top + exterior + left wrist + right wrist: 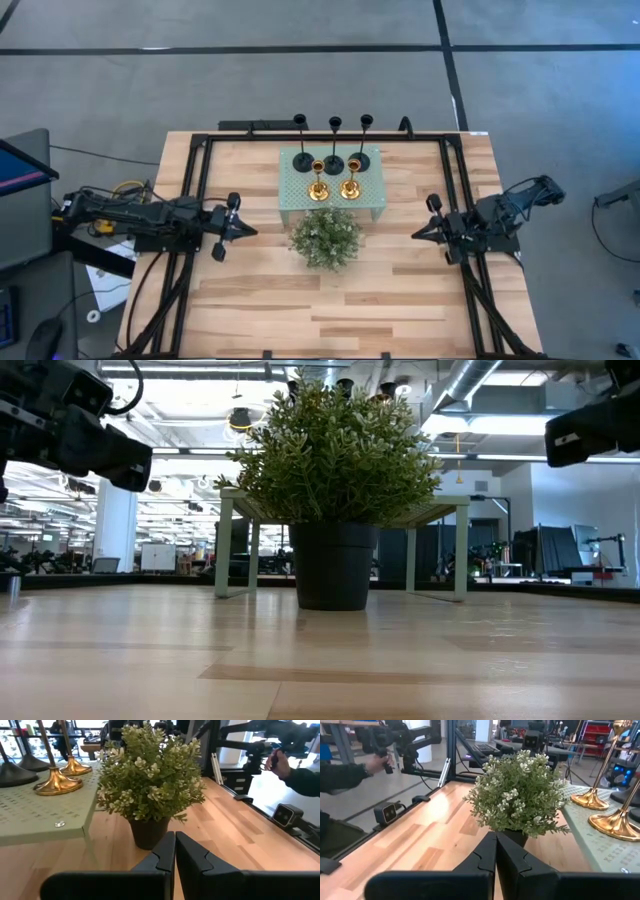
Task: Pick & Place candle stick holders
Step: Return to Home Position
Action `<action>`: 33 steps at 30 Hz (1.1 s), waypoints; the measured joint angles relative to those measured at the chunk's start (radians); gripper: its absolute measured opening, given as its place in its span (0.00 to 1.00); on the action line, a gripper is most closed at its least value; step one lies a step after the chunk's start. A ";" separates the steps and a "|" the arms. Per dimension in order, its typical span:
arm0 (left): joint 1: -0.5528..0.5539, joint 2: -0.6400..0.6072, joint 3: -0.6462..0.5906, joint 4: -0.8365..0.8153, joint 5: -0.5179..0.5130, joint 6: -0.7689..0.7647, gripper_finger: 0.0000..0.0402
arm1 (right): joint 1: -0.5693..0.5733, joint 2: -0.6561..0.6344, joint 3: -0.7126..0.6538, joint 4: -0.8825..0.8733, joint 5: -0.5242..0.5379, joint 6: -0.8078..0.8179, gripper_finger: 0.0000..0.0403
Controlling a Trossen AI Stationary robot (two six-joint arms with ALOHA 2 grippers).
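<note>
All five candle stick holders stand on the shelf [292, 197], which sits at the middle of the tabletop's [300, 300] far edge. The three black candle stick holders [333, 164] form a row along the shelf's far half. The two gold candle stick holders [318, 190] stand upright just in front of them, toward the shelf's near edge. No holder is seen on the bare tabletop, so placement appears complete. Judged remaining: parking both arms only.

The plant [326, 238] stands just beside the shelf's near edge, its foliage reaching that edge, between the two grippers.

The left gripper [250, 231] hangs above the left half of the tabletop, pointing at the plant. Its jaws are clenched and hold nothing. The right gripper [417, 234] mirrors it over the right half, jaws likewise clenched and holding nothing. Both are well apart from the shelf.

Open room: the near half of the tabletop is bare wood, and each arm has free room back toward its own side edge. Caution: a person's hand [279, 764] shows beyond the table frame.
</note>
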 joint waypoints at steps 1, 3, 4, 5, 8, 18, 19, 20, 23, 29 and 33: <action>0.000 0.000 0.000 0.000 0.000 -0.002 0.03 | 0.000 0.000 0.000 -0.001 0.000 -0.002 0.00; 0.000 0.000 0.000 0.000 0.000 -0.002 0.03 | 0.000 0.002 0.000 -0.007 0.000 0.000 0.00; 0.000 0.000 0.000 0.000 0.000 -0.002 0.03 | 0.000 0.002 0.000 -0.012 0.000 0.015 0.00; 0.000 0.000 0.000 0.000 0.000 -0.002 0.03 | 0.000 0.002 0.000 -0.013 0.000 0.040 0.00; 0.000 0.000 0.000 0.005 0.000 -0.002 0.03 | 0.000 0.003 0.000 -0.015 0.000 0.127 0.00; 0.000 0.000 0.000 0.009 0.000 -0.002 0.03 | 0.000 0.003 0.000 -0.015 0.000 0.172 0.00; 0.000 0.000 0.000 0.011 0.000 -0.003 0.03 | 0.000 0.003 0.000 -0.015 0.000 0.172 0.00; 0.000 0.000 0.000 0.012 0.000 -0.003 0.03 | 0.000 0.003 0.000 -0.015 0.000 0.172 0.00; 0.000 0.000 0.000 0.012 0.000 -0.003 0.03 | 0.000 0.003 0.000 -0.015 0.000 0.172 0.00; 0.000 -0.038 0.000 0.011 0.000 -0.003 0.03 | 0.000 0.003 0.000 -0.015 0.000 0.172 0.00; 0.000 -0.119 0.000 0.013 0.000 -0.003 0.03 | 0.000 0.003 0.000 -0.015 0.000 0.172 0.00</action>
